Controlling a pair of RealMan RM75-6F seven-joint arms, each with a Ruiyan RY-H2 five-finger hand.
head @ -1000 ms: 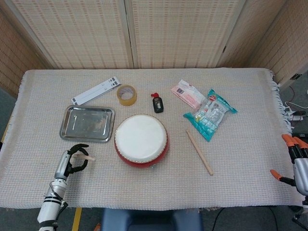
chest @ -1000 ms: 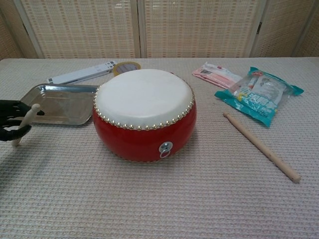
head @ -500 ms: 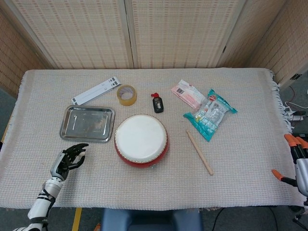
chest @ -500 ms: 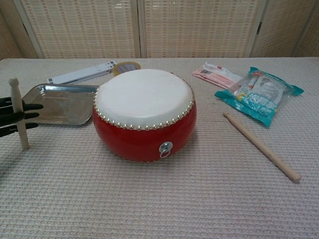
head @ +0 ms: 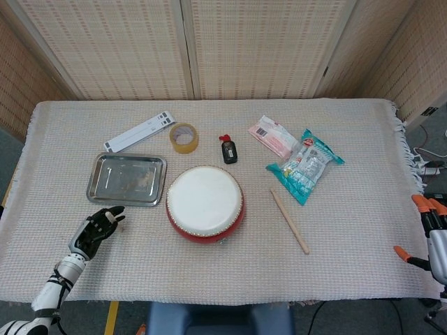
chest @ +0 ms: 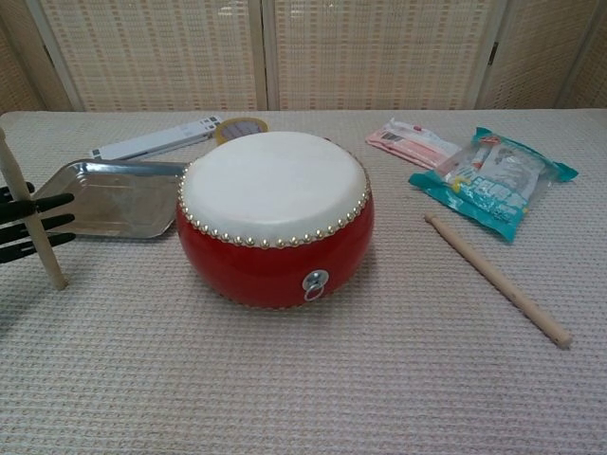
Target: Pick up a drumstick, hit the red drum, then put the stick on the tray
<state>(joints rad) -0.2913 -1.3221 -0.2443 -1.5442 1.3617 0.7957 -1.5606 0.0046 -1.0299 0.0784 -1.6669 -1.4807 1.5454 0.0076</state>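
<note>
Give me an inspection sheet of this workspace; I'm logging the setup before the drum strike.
Surface: woven cloth covers the table.
Job's things: red drum centre; metal tray beside it; one drumstick upright in the left hand; second drumstick lying flat.
Clutter: tape roll, white strip, small bottle, two snack packets.
Hands: right hand at the table edge, grip unclear.
Cables: several off-table.
Surroundings: woven screens.

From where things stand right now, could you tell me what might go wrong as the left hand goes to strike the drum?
1. The left hand holds its drumstick near the middle, almost upright; a swing could loosen it.
2. The tray lies just beyond that hand, so the stick's lower end might clip its rim.
3. The red drum sits loose on the cloth, so a hard hit may shift it.
</note>
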